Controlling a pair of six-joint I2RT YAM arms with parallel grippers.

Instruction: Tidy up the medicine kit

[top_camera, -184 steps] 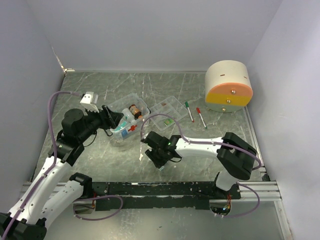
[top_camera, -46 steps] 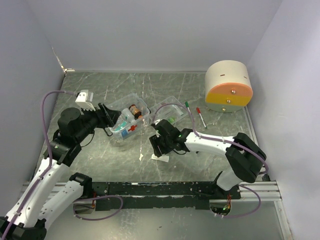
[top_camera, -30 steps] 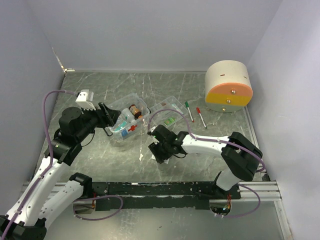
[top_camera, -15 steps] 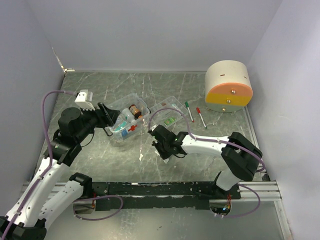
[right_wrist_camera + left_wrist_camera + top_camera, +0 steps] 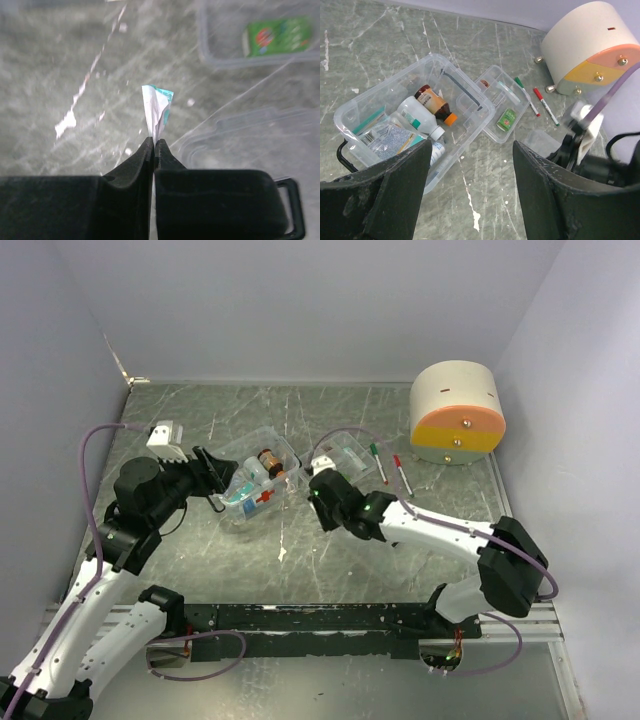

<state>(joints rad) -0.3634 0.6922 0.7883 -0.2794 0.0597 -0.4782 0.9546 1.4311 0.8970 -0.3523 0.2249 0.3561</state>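
Note:
My right gripper (image 5: 153,142) is shut on a small white and teal paper packet (image 5: 157,107) and holds it above the table, beside a small clear tray (image 5: 220,62) that holds a green packet (image 5: 275,36). In the top view the right gripper (image 5: 320,490) is right of the clear medicine bin (image 5: 232,452), at the front edge of that tray (image 5: 352,445). My left gripper (image 5: 472,150) is open and empty, hovering near the bin (image 5: 470,95), which holds a brown bottle (image 5: 432,97), a white bottle (image 5: 415,112) and packets.
A green pen (image 5: 377,462) and a red pen (image 5: 402,475) lie right of the tray. A round cream, yellow and orange container (image 5: 455,412) stands at the back right. A clear lid (image 5: 245,135) lies under my right gripper. White walls enclose the table.
My right gripper has closed on the packet near the table's front, lifted it, and moved back toward the tray. The left arm has barely moved.

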